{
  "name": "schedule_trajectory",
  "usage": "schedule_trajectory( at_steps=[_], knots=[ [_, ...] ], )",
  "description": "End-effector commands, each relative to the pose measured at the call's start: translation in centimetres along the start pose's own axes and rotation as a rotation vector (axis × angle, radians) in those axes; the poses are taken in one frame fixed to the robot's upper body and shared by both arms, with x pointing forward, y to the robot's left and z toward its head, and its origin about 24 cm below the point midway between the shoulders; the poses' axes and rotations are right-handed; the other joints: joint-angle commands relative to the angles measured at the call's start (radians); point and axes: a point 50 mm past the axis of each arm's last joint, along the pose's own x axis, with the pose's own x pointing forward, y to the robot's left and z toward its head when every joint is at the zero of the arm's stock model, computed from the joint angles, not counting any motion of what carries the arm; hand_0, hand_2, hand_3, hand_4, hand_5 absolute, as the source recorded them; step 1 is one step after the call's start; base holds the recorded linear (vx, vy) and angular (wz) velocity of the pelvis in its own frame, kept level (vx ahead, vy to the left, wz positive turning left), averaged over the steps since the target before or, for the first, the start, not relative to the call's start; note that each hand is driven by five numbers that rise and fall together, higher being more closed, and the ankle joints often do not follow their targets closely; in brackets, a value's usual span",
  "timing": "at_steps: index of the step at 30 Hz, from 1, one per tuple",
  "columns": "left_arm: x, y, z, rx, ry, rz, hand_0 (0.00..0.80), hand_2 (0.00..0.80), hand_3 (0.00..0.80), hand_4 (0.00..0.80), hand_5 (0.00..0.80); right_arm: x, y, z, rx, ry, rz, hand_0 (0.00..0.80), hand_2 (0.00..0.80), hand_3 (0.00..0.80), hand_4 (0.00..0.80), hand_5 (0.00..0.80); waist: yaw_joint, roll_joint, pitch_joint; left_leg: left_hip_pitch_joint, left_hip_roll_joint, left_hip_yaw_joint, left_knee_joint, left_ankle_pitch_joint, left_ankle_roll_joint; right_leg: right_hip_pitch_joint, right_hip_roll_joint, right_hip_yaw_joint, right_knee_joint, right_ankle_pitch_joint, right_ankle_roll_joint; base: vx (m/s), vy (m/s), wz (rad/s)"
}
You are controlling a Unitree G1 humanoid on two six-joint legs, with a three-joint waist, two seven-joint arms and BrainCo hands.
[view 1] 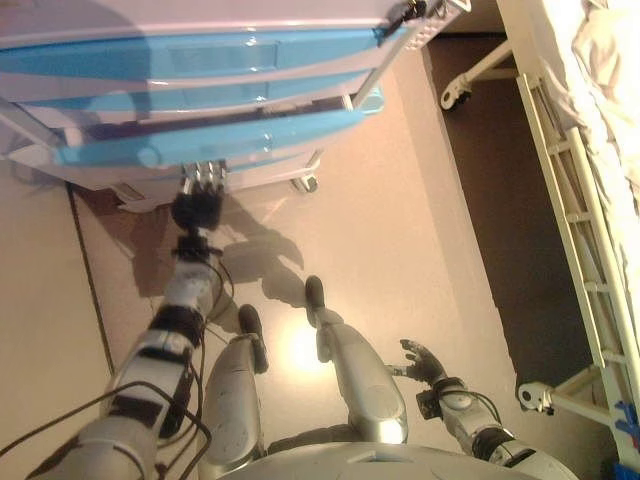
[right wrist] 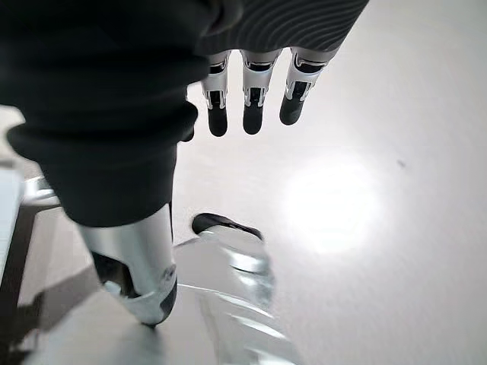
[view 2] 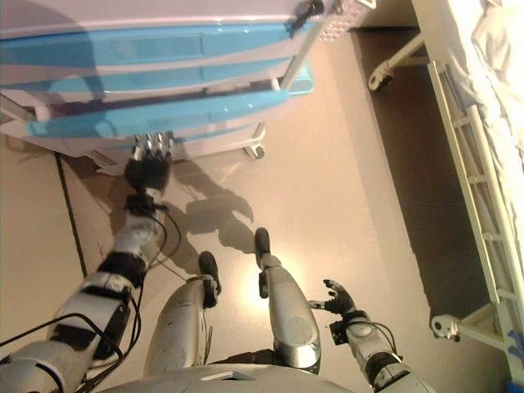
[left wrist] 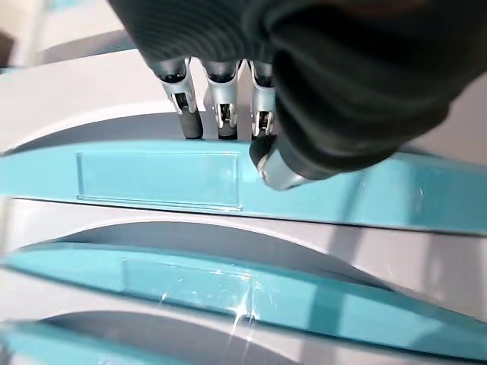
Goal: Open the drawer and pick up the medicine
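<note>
Right hand point(view 2: 340, 299) hangs low over the floor point(view 1: 400, 260), fingers point(right wrist: 251, 106) released, holding nothing. Left hand point(view 1: 197, 208) reaches to the second-lowest blue drawer point(view 1: 200, 140) of the wheeled cabinet point(view 1: 300, 170); its fingertips point(left wrist: 221, 122) are at the front's bottom edge, grip unclear. Drawer contents hidden, medicine not visible. Bed point(view 1: 590, 200) cut off at right.

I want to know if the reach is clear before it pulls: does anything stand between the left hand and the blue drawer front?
Nothing visible does. The left hand is already at the second-lowest blue drawer front, its fingers straight and reaching up to the front's edge. No medicine shows in any view. The right hand hangs low at the robot's side, open.
</note>
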Motion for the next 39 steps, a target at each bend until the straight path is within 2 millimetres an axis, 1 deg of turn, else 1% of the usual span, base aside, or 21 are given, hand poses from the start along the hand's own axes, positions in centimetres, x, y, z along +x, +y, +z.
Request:
schedule_trajectory(
  at_steps=[1, 3, 4, 6, 8, 9, 11, 12, 14, 15, 19, 21, 23, 26, 27, 28, 29, 30, 31, 36, 39],
  knots=[
    [2.8, -16.0, -6.0, -0.285, 0.233, -1.091, 0.800, 0.800, 0.800, 0.800, 0.800, 0.1, -0.5, 1.3, -0.103, -0.051, 0.004, 0.000, 0.000, 0.000, 0.000, 0.000, 0.104, 0.073, -0.078, -0.037, -0.010, -0.111, -0.018, 0.008, -0.071, 0.075, 0.079, -0.028, 0.078, -0.182, -0.080, -0.042, -0.151, 0.31],
    [0.3, -13.2, -6.8, -0.322, 0.263, -0.997, 0.800, 0.800, 0.800, 0.800, 0.800, 0.3, -1.3, 1.6, -0.111, -0.045, -0.020, 0.000, 0.000, 0.000, 0.000, 0.000, 0.139, 0.084, -0.084, -0.016, -0.005, -0.139, -0.045, 0.033, -0.089, 0.110, 0.078, -0.057, 0.063, -0.189, -0.085, -0.027, -0.136, 0.38],
    [-0.2, -12.5, -6.9, -0.328, 0.265, -0.959, 0.800, 0.800, 0.800, 0.800, 0.800, 0.4, -1.6, 1.7, -0.117, -0.045, -0.026, 0.000, 0.000, 0.000, 0.000, 0.000, 0.147, 0.087, -0.087, -0.010, -0.003, -0.148, -0.054, 0.040, -0.094, 0.118, 0.078, -0.064, 0.059, -0.190, -0.087, -0.040, -0.118, 0.47],
    [-3.0, -8.3, -6.4, -0.383, 0.254, -0.786, 0.800, 0.800, 0.800, 0.800, 0.800, 0.5, -3.2, 2.2, -0.145, -0.039, -0.054, 0.000, 0.000, 0.000, 0.000, 0.000, 0.184, 0.107, -0.097, 0.016, 0.006, -0.174, -0.095, 0.072, -0.115, 0.154, 0.077, -0.090, 0.035, -0.193, -0.091, -0.042, -0.095, 0.49],
    [-4.4, -6.0, -5.7, -0.342, 0.248, -0.683, 0.800, 0.800, 0.800, 0.800, 0.800, 0.6, -4.0, 2.5, -0.158, -0.037, -0.067, 0.000, 0.000, 0.000, 0.000, 0.000, 0.200, 0.117, -0.100, 0.032, 0.009, -0.182, -0.120, 0.087, -0.125, 0.173, 0.076, -0.105, 0.019, -0.194, -0.093, -0.044, -0.060, 0.52],
    [-7.5, -2.3, -4.3, -0.337, 0.228, -0.494, 0.800, 0.800, 0.800, 0.800, 0.800, 0.6, -5.6, 2.9, -0.164, -0.039, -0.094, 0.000, 0.000, 0.000, 0.000, 0.000, 0.226, 0.137, -0.106, 0.049, 0.013, -0.197, -0.152, 0.109, -0.137, 0.194, 0.072, -0.128, 0.001, -0.194, -0.092, -0.068, -0.067, 0.47],
    [-11.1, 1.1, -2.8, -0.308, 0.207, -0.269, 0.800, 0.800, 0.800, 0.800, 0.800, 0.5, -6.8, 3.2, -0.167, -0.041, -0.116, 0.000, 0.000, 0.000, 0.000, 0.000, 0.244, 0.156, -0.114, 0.063, 0.015, -0.207, -0.180, 0.130, -0.143, 0.209, 0.069, -0.154, -0.013, -0.193, -0.089, -0.075, -0.058, 0.60],
    [-12.4, 2.2, -2.4, -0.281, 0.203, -0.175, 0.800, 0.800, 0.800, 0.800, 0.800, 0.4, -7.2, 3.2, -0.163, -0.042, -0.125, 0.000, 0.000, 0.000, 0.000, 0.000, 0.249, 0.162, -0.115, 0.066, 0.014, -0.211, -0.187, 0.136, -0.146, 0.213, 0.068, -0.162, -0.019, -0.191, -0.088, -0.044, -0.025, 0.61],
    [-12.9, 2.5, -2.3, -0.274, 0.209, -0.156, 0.800, 0.800, 0.800, 0.800, 0.800, 0.4, -7.3, 3.3, -0.162, -0.042, -0.127, 0.000, 0.000, 0.000, 0.000, 0.000, 0.249, 0.164, -0.116, 0.067, 0.014, -0.211, -0.190, 0.138, -0.147, 0.215, 0.068, -0.164, -0.021, -0.191, -0.088, -0.010, -0.004, 0.16],
    [-19.5, 6.1, -0.7, -0.190, 0.237, 0.269, 0.800, 0.800, 0.800, 0.800, 0.800, 0.2, -7.9, 2.9, -0.131, -0.036, -0.150, 0.000, 0.000, 0.000, 0.000, 0.000, 0.270, 0.187, -0.131, 0.081, 0.010, -0.221, -0.215, 0.154, -0.152, 0.237, 0.062, -0.199, -0.045, -0.189, -0.082, -0.025, -0.041, -0.10],
    [-26.4, 8.1, 0.7, -0.049, 0.348, 0.732, 0.800, 0.800, 0.800, 0.800, 0.800, -0.1, -7.6, 1.4, -0.085, -0.010, -0.162, 0.000, 0.000, 0.000, 0.000, 0.000, 0.280, 0.208, -0.162, 0.098, -0.001, -0.236, -0.248, 0.168, -0.154, 0.258, 0.064, -0.222, -0.077, -0.187, -0.078, -0.002, -0.007, 0.43],
    [-28.5, 8.4, 1.2, 0.023, 0.409, 0.840, 0.800, 0.800, 0.800, 0.800, 0.800, -0.2, -7.1, 0.6, -0.079, 0.011, -0.158, 0.000, 0.000, 0.000, 0.000, 0.000, 0.274, 0.218, -0.177, 0.111, -0.006, -0.237, -0.265, 0.171, -0.153, 0.265, 0.062, -0.226, -0.089, -0.184, -0.075, 0.027, 0.057, 0.50],
    [-29.4, 8.6, 1.5, 0.072, 0.431, 0.898, 0.800, 0.800, 0.800, 0.800, 0.800, -0.4, -6.8, -0.2, -0.074, 0.032, -0.155, 0.000, 0.000, 0.000, 0.000, 0.000, 0.267, 0.223, -0.190, 0.121, -0.011, -0.236, -0.276, 0.173, -0.152, 0.271, 0.059, -0.228, -0.096, -0.183, -0.072, 0.037, 0.081, 0.24],
    [-30.7, 9.1, 2.3, 0.250, 0.469, 1.066, 0.800, 0.800, 0.800, 0.800, 0.800, -0.7, -6.2, -1.5, -0.069, 0.075, -0.145, 0.000, 0.000, 0.000, 0.000, 0.000, 0.255, 0.225, -0.215, 0.138, -0.017, -0.235, -0.286, 0.170, -0.147, 0.281, 0.056, -0.228, -0.104, -0.182, -0.069, 0.079, 0.063, 0.05],
    [-31.0, 9.4, 3.0, 0.365, 0.469, 1.176, 0.424, 0.424, 0.424, 0.424, 0.424, -0.8, -5.9, -2.1, -0.066, 0.097, -0.142, 0.000, 0.000, 0.000, 0.000, 0.000, 0.250, 0.223, -0.226, 0.144, -0.020, -0.234, -0.289, 0.170, -0.146, 0.286, 0.055, -0.228, -0.108, -0.180, -0.067, 0.097, 0.043, 0.04],
    [-31.1, 9.6, 3.4, 0.441, 0.485, 1.231, 0.235, 0.235, 0.235, 0.235, 0.235, -0.9, -5.7, -2.5, -0.068, 0.110, -0.140, 0.000, 0.000, 0.000, 0.000, 0.000, 0.247, 0.222, -0.232, 0.150, -0.021, -0.234, -0.292, 0.169, -0.145, 0.289, 0.054, -0.227, -0.110, -0.180, -0.067, 0.113, 0.050, 0.01],
    [-30.9, 9.7, 4.0, 0.547, 0.510, 1.280, 0.191, 0.191, 0.191, 0.191, 0.191, -1.1, -5.3, -3.1, -0.070, 0.135, -0.142, 0.000, 0.000, 0.000, 0.000, 0.000, 0.240, 0.219, -0.243, 0.158, -0.022, -0.232, -0.296, 0.167, -0.144, 0.293, 0.053, -0.225, -0.113, -0.179, -0.065, 0.095, 0.044, -0.03],
    [-30.7, 9.8, 4.3, 0.607, 0.525, 1.309, 0.000, 0.000, 0.000, 0.000, 0.000, -1.3, -5.3, -3.5, -0.074, 0.154, -0.145, 0.000, 0.000, 0.000, 0.000, 0.000, 0.236, 0.218, -0.249, 0.162, -0.022, -0.230, -0.298, 0.165, -0.144, 0.296, 0.052, -0.224, -0.115, -0.179, -0.065, 0.108, 0.057, -0.02],
    [-30.3, 9.9, 4.6, 0.723, 0.553, 1.345, 0.000, 0.000, 0.000, 0.000, 0.000, -1.6, -5.2, -4.2, -0.074, 0.187, -0.158, 0.000, 0.000, 0.000, 0.000, 0.000, 0.230, 0.217, -0.259, 0.169, -0.023, -0.228, -0.301, 0.165, -0.143, 0.300, 0.051, -0.223, -0.118, -0.177, -0.063, 0.091, 0.050, 0.00],
    [-28.8, 10.2, 4.6, 0.895, 0.632, 1.346, 0.000, 0.000, 0.000, 0.000, 0.000, -3.0, -6.0, -7.0, -0.067, 0.325, -0.276, 0.000, 0.000, 0.000, 0.000, 0.000, 0.211, 0.215, -0.286, 0.195, -0.025, -0.218, -0.315, 0.159, -0.131, 0.314, 0.051, -0.213, -0.125, -0.172, -0.058, 0.084, 0.036, -0.06],
    [-28.3, 10.3, 5.0, 1.029, 0.715, 1.337, 0.000, 0.000, 0.000, 0.000, 0.000, -4.5, -8.1, -8.5, -0.021, 0.408, -0.496, 0.000, 0.000, 0.000, 0.000, 0.000, 0.199, 0.209, -0.297, 0.215, -0.025, -0.209, -0.323, 0.150, -0.121, 0.324, 0.051, -0.203, -0.131, -0.166, -0.053, 0.090, 0.017, -0.20]
  ],
)
